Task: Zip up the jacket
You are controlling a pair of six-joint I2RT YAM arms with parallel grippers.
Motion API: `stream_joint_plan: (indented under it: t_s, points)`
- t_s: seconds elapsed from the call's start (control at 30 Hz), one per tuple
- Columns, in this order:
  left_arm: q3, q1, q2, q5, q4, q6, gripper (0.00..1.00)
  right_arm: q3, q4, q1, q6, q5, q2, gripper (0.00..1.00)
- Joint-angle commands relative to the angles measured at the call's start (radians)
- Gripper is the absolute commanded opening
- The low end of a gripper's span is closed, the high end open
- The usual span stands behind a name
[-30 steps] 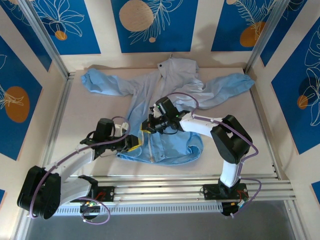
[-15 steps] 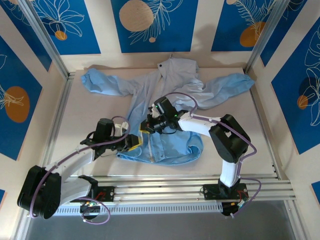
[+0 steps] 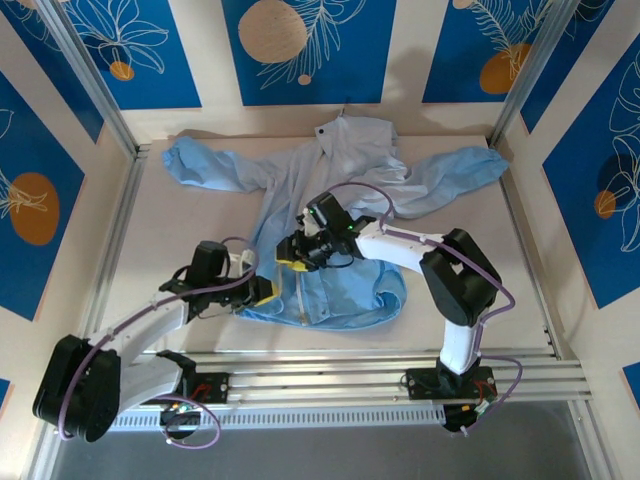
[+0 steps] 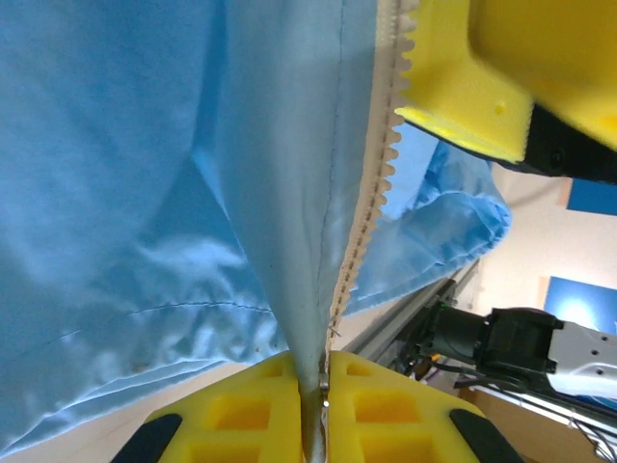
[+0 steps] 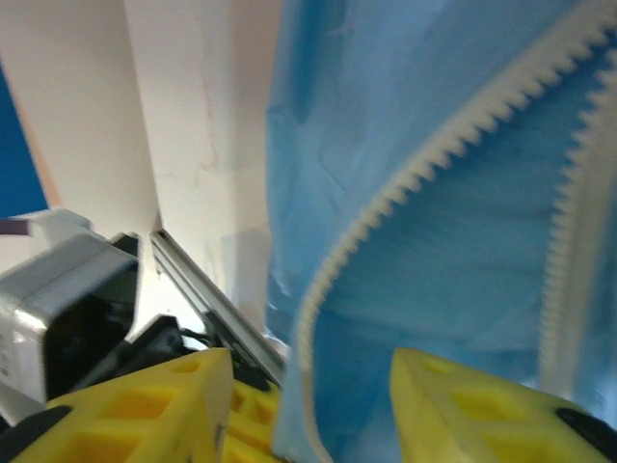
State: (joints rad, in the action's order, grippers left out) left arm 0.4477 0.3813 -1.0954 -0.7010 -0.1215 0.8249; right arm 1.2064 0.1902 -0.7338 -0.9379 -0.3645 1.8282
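The light-blue jacket (image 3: 340, 170) lies spread on the table with its sleeves out and its hood at the back. Its pale zipper line (image 3: 298, 295) runs down the lower front. My left gripper (image 3: 266, 290) sits at the hem's left corner, and the left wrist view has it (image 4: 323, 415) shut on the jacket's front edge, where the zipper teeth (image 4: 362, 241) end. My right gripper (image 3: 288, 257) is just above it on the zipper. Its yellow fingers (image 5: 145, 405) stand open, with the toothed jacket edge (image 5: 424, 164) hanging between them.
An aluminium rail (image 3: 380, 360) runs along the near edge below the hem. Metal frame posts (image 3: 120, 190) and blue-patterned walls close in the table (image 3: 190, 230) on three sides. In the left wrist view the right gripper's yellow finger (image 4: 482, 68) is close above the zipper.
The right gripper has shifted a little to the left along the zipper. The left gripper has drawn slightly towards the near edge, and has now closed on the jacket's edge.
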Motion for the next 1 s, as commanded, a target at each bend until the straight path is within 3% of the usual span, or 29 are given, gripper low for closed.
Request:
stream_joint_plan:
  t_s: [0.0,0.17,0.4,0.67,0.8,0.9,0.97]
  points:
    - [0.003,-0.008,0.031,0.076,-0.101,-0.043,0.0,0.031,0.264,0.005,0.124,0.075,-0.071,0.5]
    - [-0.01,-0.01,0.045,0.132,-0.126,-0.059,0.0,-0.015,0.488,-0.008,0.182,0.248,-0.152,0.52]
    - [-0.006,-0.01,0.024,0.118,-0.103,-0.055,0.0,-0.122,0.517,-0.05,0.117,0.316,-0.196,0.56]
    - [0.005,-0.008,-0.002,0.12,-0.103,-0.057,0.0,-0.081,0.504,-0.139,0.08,0.337,-0.061,0.59]
    - [-0.021,-0.005,-0.037,0.104,0.022,0.033,0.0,-0.003,0.53,-0.169,0.089,0.288,0.039,0.59]
    - [0.049,0.012,-0.094,0.135,-0.044,-0.009,0.0,0.042,0.576,-0.174,0.111,0.326,0.114,0.55]
    - [0.051,0.031,-0.1,0.168,-0.024,0.009,0.0,0.03,0.545,-0.167,0.108,0.316,0.127,0.46]
